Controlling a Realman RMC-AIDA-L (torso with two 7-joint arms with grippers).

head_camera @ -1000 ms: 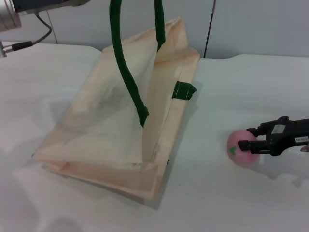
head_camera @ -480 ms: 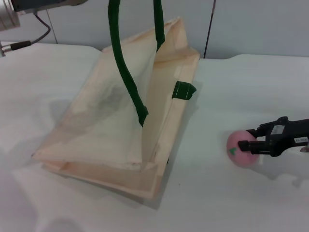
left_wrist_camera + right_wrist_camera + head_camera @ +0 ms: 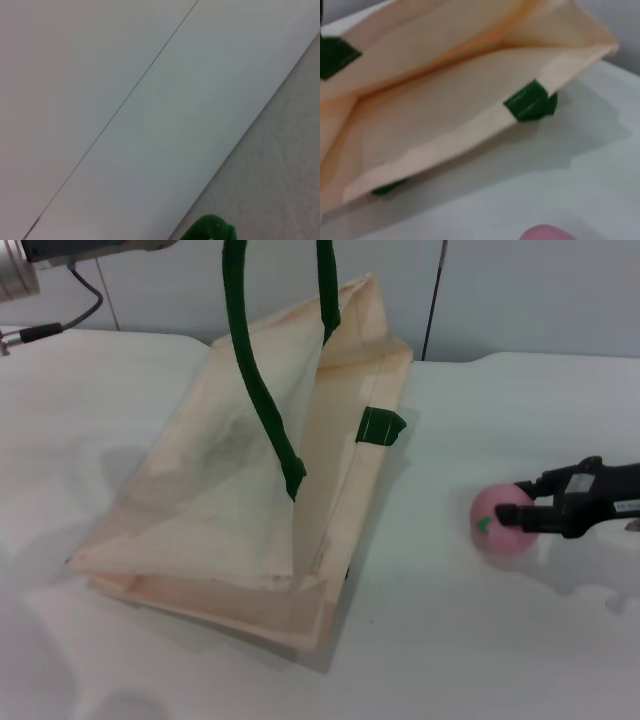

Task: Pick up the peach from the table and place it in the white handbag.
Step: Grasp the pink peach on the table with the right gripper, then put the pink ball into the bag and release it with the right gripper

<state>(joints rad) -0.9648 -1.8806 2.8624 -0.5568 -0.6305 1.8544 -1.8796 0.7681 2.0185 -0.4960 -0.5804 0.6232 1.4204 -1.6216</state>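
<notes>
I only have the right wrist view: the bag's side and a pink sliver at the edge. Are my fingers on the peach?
Observer: Yes. The head view shows the right gripper with its fingers closed on the peach, to the right of the white handbag.
Operator: Is anything holding the bag open?
Observer: The green handles rise out of the top of the head view, lifting the bag's upper panel.
Operator: Is the left gripper holding them?
Observer: It appears so; the left wrist view shows a green handle at its fingers. Only part of the left arm shows, in the upper left of the head view.
</notes>
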